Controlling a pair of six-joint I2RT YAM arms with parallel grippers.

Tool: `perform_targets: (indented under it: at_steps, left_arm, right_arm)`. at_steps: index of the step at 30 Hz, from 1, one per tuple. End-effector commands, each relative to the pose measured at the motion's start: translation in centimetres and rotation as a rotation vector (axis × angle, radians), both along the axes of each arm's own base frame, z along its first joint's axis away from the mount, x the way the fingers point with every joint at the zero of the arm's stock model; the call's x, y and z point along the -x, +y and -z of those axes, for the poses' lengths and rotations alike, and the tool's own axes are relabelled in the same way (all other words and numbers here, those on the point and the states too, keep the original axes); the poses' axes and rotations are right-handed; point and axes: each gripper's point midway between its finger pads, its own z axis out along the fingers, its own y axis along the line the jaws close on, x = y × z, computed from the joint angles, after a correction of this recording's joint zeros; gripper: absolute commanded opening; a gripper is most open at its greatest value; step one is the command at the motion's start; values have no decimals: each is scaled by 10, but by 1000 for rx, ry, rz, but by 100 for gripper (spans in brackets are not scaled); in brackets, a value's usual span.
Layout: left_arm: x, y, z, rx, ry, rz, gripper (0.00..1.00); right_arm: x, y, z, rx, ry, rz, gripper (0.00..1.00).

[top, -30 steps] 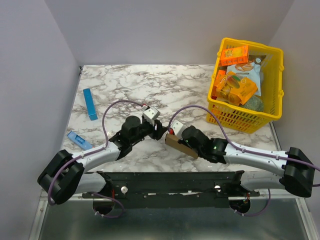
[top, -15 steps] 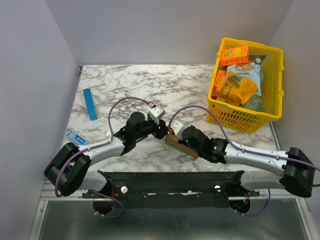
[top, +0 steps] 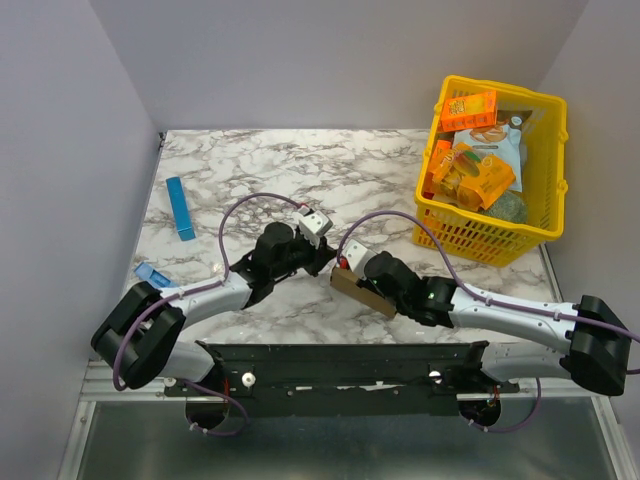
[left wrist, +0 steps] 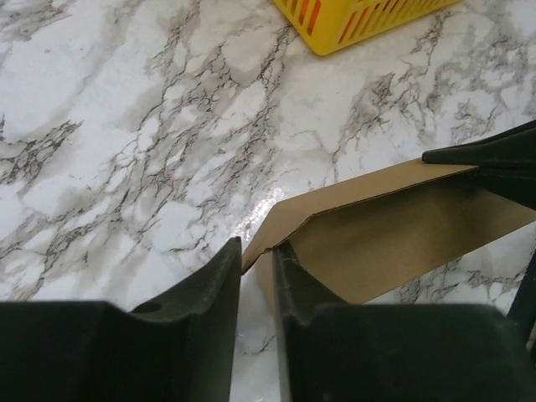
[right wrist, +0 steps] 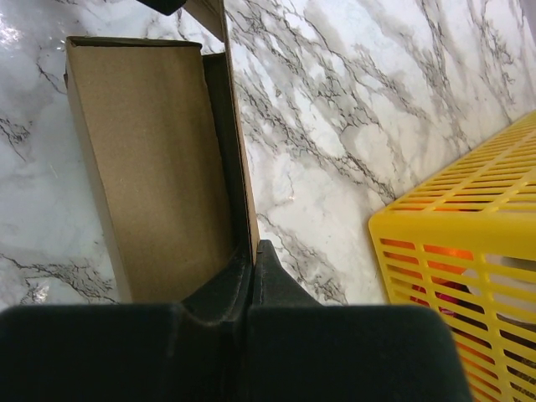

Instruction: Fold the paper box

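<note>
The marble worktop (top: 300, 170) fills the overhead view. The yellow basket (top: 480, 240) of snack packs sits at its right edge, well apart from the work, so it probably plays no part in this step.

The paper box (top: 358, 293) lies just below the middle of that view, between the two arms. It is plain brown card, partly raised into a shallow trough with one side wall standing.

The right claw (right wrist: 254, 247) is clamped together on the near end of that upright wall. This looks like an anchoring hold, keeping the box from sliding and the wall from falling.

The left claw (left wrist: 258, 247) comes in from the left of the overhead view. Its fingers stand narrowly apart on either side of the corner of a loose end flap, which enters the gap at the bottom of the left wrist view. I cannot tell whether they pinch the card yet. The flap probably needs turning inward next.

The blue bar (top: 181, 208) lies near the left edge, untouched.
</note>
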Motion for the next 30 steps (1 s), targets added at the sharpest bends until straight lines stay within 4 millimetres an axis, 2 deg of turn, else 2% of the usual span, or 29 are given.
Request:
perform_targets:
  at_steps: [1, 4, 6, 8, 9, 10, 16, 23, 24, 25, 30]
  left_arm:
    - [-7, -4, -8, 4, -3, -3, 11]
    - [-6, -6, -12, 25, 18, -5, 0]
    - [-7, -6, -15, 31, 38, -21, 0]
    - [-4, -4, -7, 2, 92, -25, 0]
    - [-6, -7, -10, 2, 102, -26, 0]
    - [-2, -6, -2, -15, 152, -31, 0]
    - [-1, -3, 3, -18, 217, -70, 0]
    - [-5, -7, -10, 9, 283, -114, 0]
    - [-8, -10, -17, 21, 288, -117, 0]
    - [-6, -9, -11, -1, 318, -122, 0]
    - [-7, -12, -16, -8, 365, -130, 0]
  right_arm:
    - [5, -1, 1, -2, 29, -8, 1]
    - [4, -2, 3, 5, 28, 1, 0]
    - [4, -2, 3, 7, 26, 3, 1]
    - [4, -3, 4, 12, 26, 5, 0]
    - [4, -3, 4, 14, 27, 5, 0]
    - [3, -3, 5, 16, 27, 8, 0]
    - [3, -3, 6, 18, 29, 8, 0]
    - [1, -5, 6, 32, 20, 17, 0]
    - [1, -6, 5, 35, 17, 19, 1]
    - [1, -6, 5, 37, 13, 23, 0]
    - [0, -8, 6, 57, 11, 26, 0]
